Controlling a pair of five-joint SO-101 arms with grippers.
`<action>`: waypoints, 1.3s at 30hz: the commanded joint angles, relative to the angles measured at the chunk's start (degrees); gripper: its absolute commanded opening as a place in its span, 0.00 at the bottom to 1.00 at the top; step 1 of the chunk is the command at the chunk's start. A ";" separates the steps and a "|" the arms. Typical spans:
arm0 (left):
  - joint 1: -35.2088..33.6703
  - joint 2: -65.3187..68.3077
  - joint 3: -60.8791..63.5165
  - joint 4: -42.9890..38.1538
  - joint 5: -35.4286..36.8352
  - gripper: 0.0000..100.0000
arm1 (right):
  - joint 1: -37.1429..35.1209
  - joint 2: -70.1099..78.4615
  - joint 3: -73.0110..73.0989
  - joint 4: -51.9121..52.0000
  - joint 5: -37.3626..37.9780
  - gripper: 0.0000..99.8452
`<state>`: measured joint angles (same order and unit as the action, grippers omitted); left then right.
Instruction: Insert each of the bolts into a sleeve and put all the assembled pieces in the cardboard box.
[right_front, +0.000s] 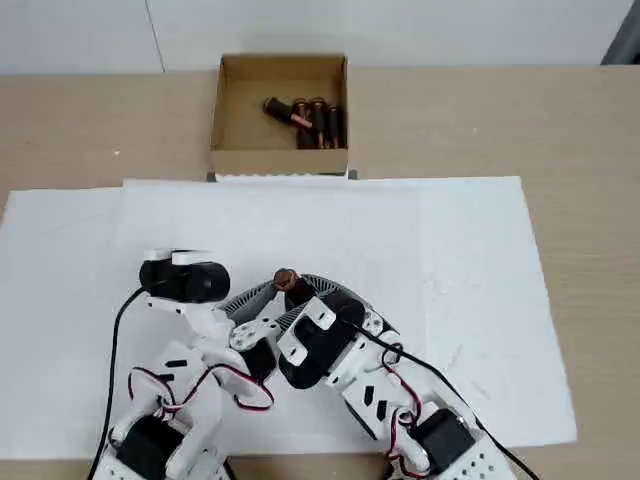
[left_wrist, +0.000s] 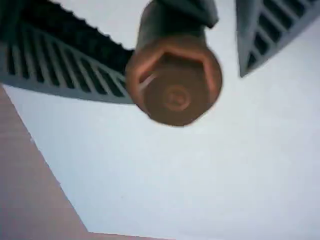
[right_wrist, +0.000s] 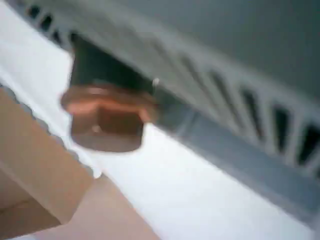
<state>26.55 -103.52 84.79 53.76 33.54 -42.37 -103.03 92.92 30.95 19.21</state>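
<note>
The left tool (left_wrist: 185, 87) is released. Its ribbed grey fingers (left_wrist: 60, 75) stand on either side of the piece, and a strip of white shows between one of them and the sleeve (left_wrist: 172, 17). Whether the right tool (right_wrist: 165, 100) is clenched I cannot tell.

The bolt (left_wrist: 172, 85) sits in the dark sleeve, with only its copper-coloured six-sided head out. In the high view the head is a round spot facing up with the sleeve beneath it, so the long axis runs roughly upright, perhaps tilted a little. In the left wrist view the head faces straight into the camera, with the axis along the line of sight. The right wrist view shows the piece from the side, its sleeve close against the right tool.

The piece lies where the two tools meet, between the left tool's fingers, over the middle of the white paper (right_front: 450, 260). Most of the sleeve is hidden, and I cannot make out whether its lower end touches the paper.

Past the paper's far edge, the cardboard box (right_front: 280, 161) stands open on the desk (right_front: 580, 150). Several assembled pieces (right_front: 315, 122) lie close together in its right half, one of them slanted. Their exact number is hard to make out.
</note>
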 joint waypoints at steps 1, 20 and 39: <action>-2.46 -0.44 -2.77 1.41 -2.73 0.29 | 0.57 -0.84 -2.11 -1.71 0.18 0.00; -13.63 -0.44 -15.69 8.53 -7.12 0.01 | 5.85 -0.84 1.93 -1.71 -0.09 0.00; -26.55 -0.53 2.51 8.44 -29.19 0.00 | 14.20 -0.22 -9.32 17.19 -21.19 0.00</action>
<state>0.26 -103.52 86.90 62.46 5.49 -28.48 -103.03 89.76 48.09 -0.48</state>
